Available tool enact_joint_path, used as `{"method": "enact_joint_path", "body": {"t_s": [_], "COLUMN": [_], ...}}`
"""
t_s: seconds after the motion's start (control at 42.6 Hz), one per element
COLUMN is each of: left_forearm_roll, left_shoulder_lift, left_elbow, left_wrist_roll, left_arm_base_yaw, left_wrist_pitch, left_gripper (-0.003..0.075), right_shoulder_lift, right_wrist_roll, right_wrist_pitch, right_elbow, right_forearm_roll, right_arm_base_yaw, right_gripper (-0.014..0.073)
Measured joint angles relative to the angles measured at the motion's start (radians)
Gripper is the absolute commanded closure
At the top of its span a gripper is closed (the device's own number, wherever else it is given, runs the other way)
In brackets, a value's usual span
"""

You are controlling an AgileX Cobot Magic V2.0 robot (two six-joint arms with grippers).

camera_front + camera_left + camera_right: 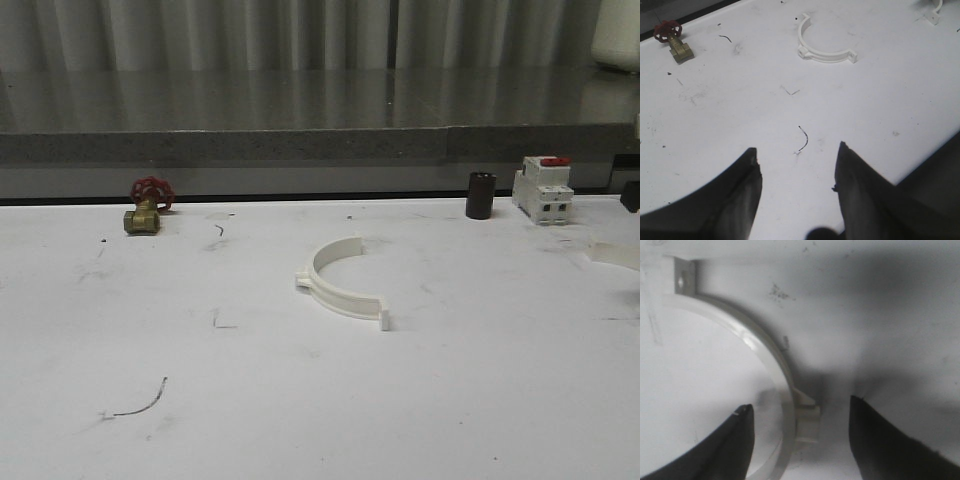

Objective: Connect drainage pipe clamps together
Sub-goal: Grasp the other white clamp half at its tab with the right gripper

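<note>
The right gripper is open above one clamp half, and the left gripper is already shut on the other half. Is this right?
Not fully. The left wrist view shows the left gripper open and empty, with its clamp half lying apart on the table. The right gripper is indeed open above the other clamp half.

I see one white semicircular pipe clamp [342, 283] lying flat near the middle of the table, its open side facing right, a small square tab at each end. The second clamp [771, 365] lies flat too, well apart at the table's right edge, its band curving past a holed end tab.
</note>
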Motion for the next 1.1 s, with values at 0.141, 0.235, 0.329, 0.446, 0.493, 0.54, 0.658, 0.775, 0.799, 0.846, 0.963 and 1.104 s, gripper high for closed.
{"method": "enact_joint_path", "body": {"t_s": [0.141, 0.235, 0.329, 0.446, 0.493, 0.54, 0.658, 0.775, 0.799, 0.846, 0.963, 1.104], "left_forearm_roll": [0.0, 0.0, 0.0, 0.0, 0.0, 0.0, 0.0, 0.0, 0.0, 0.0, 0.0, 0.0], "left_shoulder_lift": [0.0, 0.0, 0.0, 0.0, 0.0, 0.0, 0.0, 0.0, 0.0, 0.0, 0.0, 0.0], "left_elbow": [0.0, 0.0, 0.0, 0.0, 0.0, 0.0, 0.0, 0.0, 0.0, 0.0, 0.0, 0.0], "left_wrist_roll": [0.0, 0.0, 0.0, 0.0, 0.0, 0.0, 0.0, 0.0, 0.0, 0.0, 0.0, 0.0], "left_arm_base_yaw": [0.0, 0.0, 0.0, 0.0, 0.0, 0.0, 0.0, 0.0, 0.0, 0.0, 0.0, 0.0], "left_wrist_pitch": [0.0, 0.0, 0.0, 0.0, 0.0, 0.0, 0.0, 0.0, 0.0, 0.0, 0.0, 0.0], "left_gripper": [0.0384, 0.0384, 0.0384, 0.0384, 0.0384, 0.0384, 0.0384, 0.0384, 0.0384, 0.0384, 0.0384, 0.0384], "right_shoulder_lift": [0.009, 0.009, 0.009, 0.009, 0.009, 0.009, 0.011, 0.011, 0.011, 0.011, 0.011, -0.026], "right_wrist_roll": [-0.002, -0.002, -0.002, -0.002, -0.002, -0.002, -0.003, -0.005, -0.005, -0.005, -0.005, -0.005], "right_wrist_pitch": [-0.009, -0.009, -0.003, 0.004, 0.004, 0.004, 0.006, 0.008, 0.008, 0.015, 0.034, 0.12], "right_elbow": [-0.001, -0.001, -0.001, -0.001, -0.001, -0.001, -0.004, -0.004, -0.004, -0.004, -0.01, -0.037], "right_forearm_roll": [0.0, 0.0, 0.0, 0.001, 0.001, 0.001, 0.001, 0.001, 0.001, 0.001, 0.003, 0.025], "right_arm_base_yaw": [0.0, 0.0, 0.0, 0.0, 0.0, 0.0, 0.0, 0.0, 0.0, 0.0, 0.0, 0.0], "right_gripper": [0.0267, 0.0354, 0.0403, 0.0428, 0.0435, 0.0435, 0.0435, 0.0435, 0.0435, 0.0435, 0.0435, 0.0435]}}
